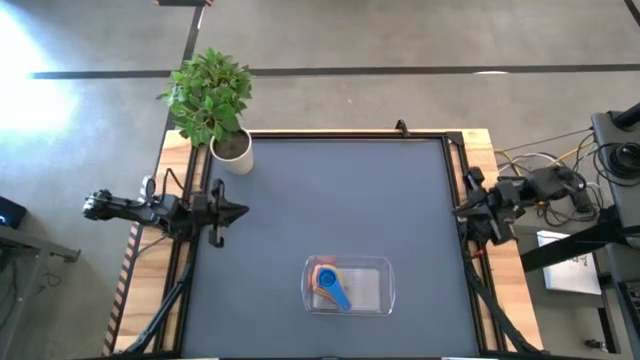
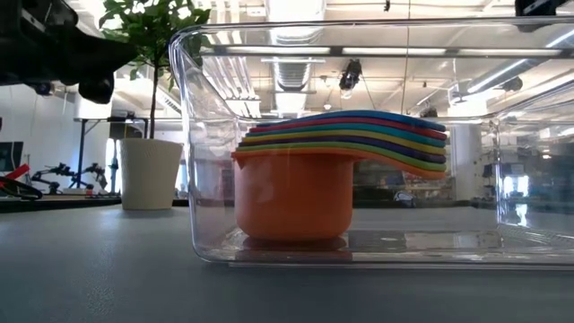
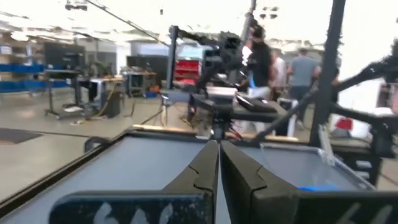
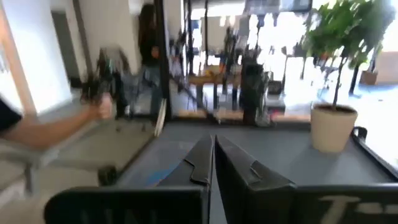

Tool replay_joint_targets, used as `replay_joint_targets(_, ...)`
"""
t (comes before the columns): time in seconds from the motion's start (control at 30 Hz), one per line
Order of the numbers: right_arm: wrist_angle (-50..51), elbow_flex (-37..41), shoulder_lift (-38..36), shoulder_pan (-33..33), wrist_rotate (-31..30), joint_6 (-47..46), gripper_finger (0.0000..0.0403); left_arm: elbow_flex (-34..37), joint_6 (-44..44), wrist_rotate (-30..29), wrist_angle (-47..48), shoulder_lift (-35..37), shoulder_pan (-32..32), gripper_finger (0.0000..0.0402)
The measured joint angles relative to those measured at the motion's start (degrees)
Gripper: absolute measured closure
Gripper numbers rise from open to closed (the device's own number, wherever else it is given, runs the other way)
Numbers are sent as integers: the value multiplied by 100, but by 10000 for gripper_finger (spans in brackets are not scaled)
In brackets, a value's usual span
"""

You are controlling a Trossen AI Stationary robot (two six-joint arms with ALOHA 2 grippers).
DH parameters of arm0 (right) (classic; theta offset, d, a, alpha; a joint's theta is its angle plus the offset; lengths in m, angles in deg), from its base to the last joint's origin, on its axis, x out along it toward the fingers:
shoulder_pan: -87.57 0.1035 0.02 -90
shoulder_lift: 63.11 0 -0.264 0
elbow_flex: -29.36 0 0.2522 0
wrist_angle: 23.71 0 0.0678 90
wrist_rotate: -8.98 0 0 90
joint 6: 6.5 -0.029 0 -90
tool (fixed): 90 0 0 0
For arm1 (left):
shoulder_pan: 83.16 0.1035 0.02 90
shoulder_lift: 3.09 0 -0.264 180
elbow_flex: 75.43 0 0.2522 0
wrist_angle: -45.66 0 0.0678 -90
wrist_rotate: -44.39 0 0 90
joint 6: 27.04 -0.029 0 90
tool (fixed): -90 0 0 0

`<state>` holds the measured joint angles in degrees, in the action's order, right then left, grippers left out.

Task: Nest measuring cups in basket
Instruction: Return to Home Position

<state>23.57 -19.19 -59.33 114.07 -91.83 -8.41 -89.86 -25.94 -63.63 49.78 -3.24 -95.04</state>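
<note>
A robotics lab or workshop: the desk (image 1: 340,200) stands on a bare concrete floor (image 1: 90,125) with marked lines. Cables (image 1: 545,155) trail off its right edge. Exposed ducts (image 2: 291,72) hang overhead, and spare arm rigs (image 2: 67,172), red tool cabinets (image 3: 188,70) and people (image 3: 261,62) fill the room behind.

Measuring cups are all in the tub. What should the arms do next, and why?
Probably just park and stop: the measuring cups sit nested inside the basket, and the left gripper and right gripper are shut, empty, at the table edges.

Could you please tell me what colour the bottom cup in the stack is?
Orange; the bottom cup shows best in the low view.
</note>
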Motion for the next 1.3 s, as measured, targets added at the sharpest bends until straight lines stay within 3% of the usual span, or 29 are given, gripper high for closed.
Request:
replay_joint_targets(0.2,-1246,600,-54,0,-190,172,394,11,92,284,68,-19,0,402)
replay_joint_targets(0.37,-1489,1142,-69,0,-276,311,394,11,93,421,127,-35,0,402)
replay_joint_targets(0.67,-2840,2103,-80,-2,-246,319,394,13,140,469,331,-35,0,402)
replay_joint_targets(1.1,-3620,3298,-373,-1,-262,349,394,15,-14,752,461,-32,-4,402)
replay_joint_targets(1.3,-3646,3403,-373,-1,-269,488,394,15,107,851,593,-1,-4,402)
